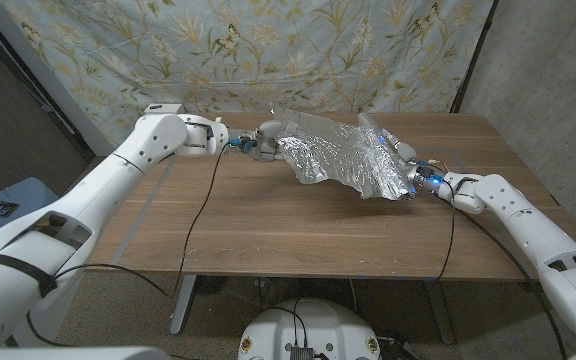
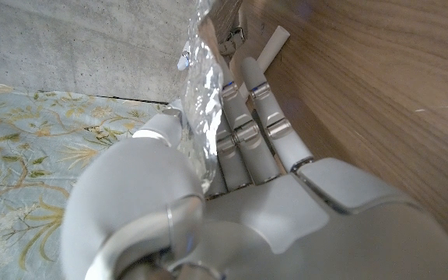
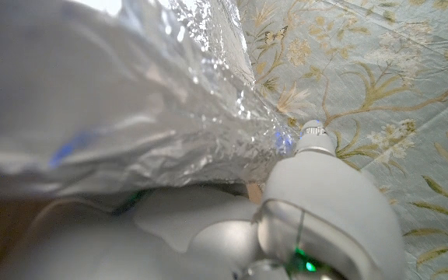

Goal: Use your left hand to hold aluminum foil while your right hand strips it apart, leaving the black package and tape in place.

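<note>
1. A flower-printed cloth (image 1: 298,50) hangs across the upper part of the head view, with a grey wall at the upper right; below it a wooden table (image 1: 298,230) spans the middle of the frame.

2. The aluminum foil (image 1: 343,155) is a crumpled silver sheet stretched in the air over the table's far side, just right of the frame's centre, sagging toward the wood at its lower right.

3. The left hand (image 1: 261,143), upper centre-left in the head view, grips the foil's left end; the left wrist view shows the foil (image 2: 197,117) clamped between thumb and fingers (image 2: 243,124).

4. The right hand (image 1: 400,165), centre-right, holds the foil's right side; in the right wrist view the sheet (image 3: 131,109) drapes over the right hand (image 3: 317,210), thumb pressed to its edge. The other fingers are covered, so I cannot tell how firm that grip is.

5. Judged step: mid-strip, the sheet taut between both hands, apparently not yet torn.

6. No black package or tape can be made out; they may lie under the foil.

7. The next move likely calls for the left hand to stay anchored while the right pulls away toward the frame's lower right, steadily enough to part the foil without dragging whatever lies beneath.
</note>
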Controlling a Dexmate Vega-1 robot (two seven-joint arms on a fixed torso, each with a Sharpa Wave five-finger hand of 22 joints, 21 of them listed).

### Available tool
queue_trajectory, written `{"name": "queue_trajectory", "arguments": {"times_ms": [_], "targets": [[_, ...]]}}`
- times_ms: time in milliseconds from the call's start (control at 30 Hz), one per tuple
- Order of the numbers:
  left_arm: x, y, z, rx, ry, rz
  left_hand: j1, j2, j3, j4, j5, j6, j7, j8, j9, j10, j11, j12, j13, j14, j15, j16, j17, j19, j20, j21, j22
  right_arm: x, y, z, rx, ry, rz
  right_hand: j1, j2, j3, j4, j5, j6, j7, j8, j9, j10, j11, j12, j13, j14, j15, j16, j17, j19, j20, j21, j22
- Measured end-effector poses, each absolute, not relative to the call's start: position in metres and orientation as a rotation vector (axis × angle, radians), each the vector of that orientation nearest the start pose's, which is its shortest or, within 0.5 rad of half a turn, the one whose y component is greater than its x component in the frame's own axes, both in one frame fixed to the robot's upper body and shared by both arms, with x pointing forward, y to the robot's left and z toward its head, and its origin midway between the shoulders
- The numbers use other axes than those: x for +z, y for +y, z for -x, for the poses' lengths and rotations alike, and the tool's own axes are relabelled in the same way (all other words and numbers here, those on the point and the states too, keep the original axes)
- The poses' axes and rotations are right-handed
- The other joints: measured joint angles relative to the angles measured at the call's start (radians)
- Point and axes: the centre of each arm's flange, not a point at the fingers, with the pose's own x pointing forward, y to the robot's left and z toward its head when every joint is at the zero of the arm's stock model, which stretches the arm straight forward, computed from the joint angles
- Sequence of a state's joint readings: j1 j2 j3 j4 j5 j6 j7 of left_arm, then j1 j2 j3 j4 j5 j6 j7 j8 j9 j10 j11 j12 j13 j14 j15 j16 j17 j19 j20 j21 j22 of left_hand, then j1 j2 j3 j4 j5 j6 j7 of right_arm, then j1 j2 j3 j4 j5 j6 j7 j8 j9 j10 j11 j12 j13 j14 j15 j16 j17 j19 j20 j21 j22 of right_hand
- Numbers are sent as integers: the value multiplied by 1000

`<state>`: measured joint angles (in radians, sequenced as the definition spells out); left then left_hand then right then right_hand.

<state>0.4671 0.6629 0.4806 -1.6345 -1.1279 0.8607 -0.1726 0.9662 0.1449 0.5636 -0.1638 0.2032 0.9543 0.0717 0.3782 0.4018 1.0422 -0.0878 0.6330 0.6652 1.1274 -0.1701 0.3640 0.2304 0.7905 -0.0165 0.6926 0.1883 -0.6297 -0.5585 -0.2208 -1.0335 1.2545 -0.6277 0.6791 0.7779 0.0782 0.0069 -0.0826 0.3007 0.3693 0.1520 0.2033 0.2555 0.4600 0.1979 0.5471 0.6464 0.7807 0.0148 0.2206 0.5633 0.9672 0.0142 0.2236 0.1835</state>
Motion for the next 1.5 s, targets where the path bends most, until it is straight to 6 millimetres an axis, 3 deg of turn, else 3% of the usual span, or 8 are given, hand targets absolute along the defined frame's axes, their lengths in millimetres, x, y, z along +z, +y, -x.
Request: {"name": "queue_trajectory", "arguments": {"times_ms": [1500], "targets": [[73,219,-609,-765,40,-22,0,0,-4,4,-4,4,-4,-1,2,-2,-5,-4,5,-1,0,-8,14,-17,-7,23,0,-23,-311,-666,893,-14,-686,-2,9,-11,0,0,0,0,0,0,2,-2,1,5,0,0,0,0,0,0,0,0]]}}
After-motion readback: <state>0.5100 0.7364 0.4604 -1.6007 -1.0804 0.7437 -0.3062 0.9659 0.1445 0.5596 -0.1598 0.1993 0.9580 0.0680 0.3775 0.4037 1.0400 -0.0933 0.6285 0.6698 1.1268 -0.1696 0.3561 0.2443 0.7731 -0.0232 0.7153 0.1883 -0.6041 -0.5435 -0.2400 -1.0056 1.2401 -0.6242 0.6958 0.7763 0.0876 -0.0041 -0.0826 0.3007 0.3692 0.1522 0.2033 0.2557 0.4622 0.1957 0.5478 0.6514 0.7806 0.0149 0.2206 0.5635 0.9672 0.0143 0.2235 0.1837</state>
